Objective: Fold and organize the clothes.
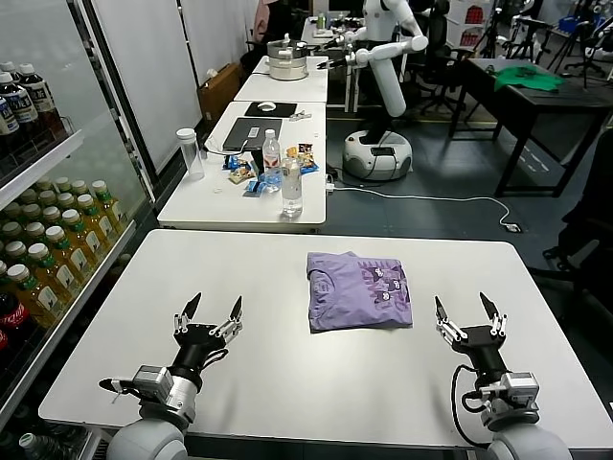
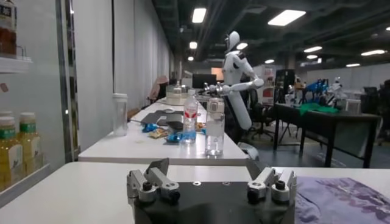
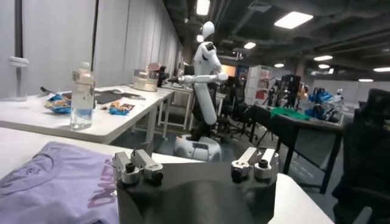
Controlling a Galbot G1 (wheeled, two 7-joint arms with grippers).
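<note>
Nearest us, our left gripper (image 1: 211, 311) hovers low over the near left of the white table (image 1: 144, 316), fingers spread and empty. Our right gripper (image 1: 466, 312) mirrors it at the near right, likewise spread and holding nothing. Between and just beyond them lies the light purple short-sleeved T-shirt of thin soft fabric (image 1: 358, 289), already a compact rectangle with its dark-purple-and-white print up. We judge the folding essentially done; one edge may sit slightly uneven, though the head view is too coarse to be sure. Only tidying or final placement seems left.
</note>
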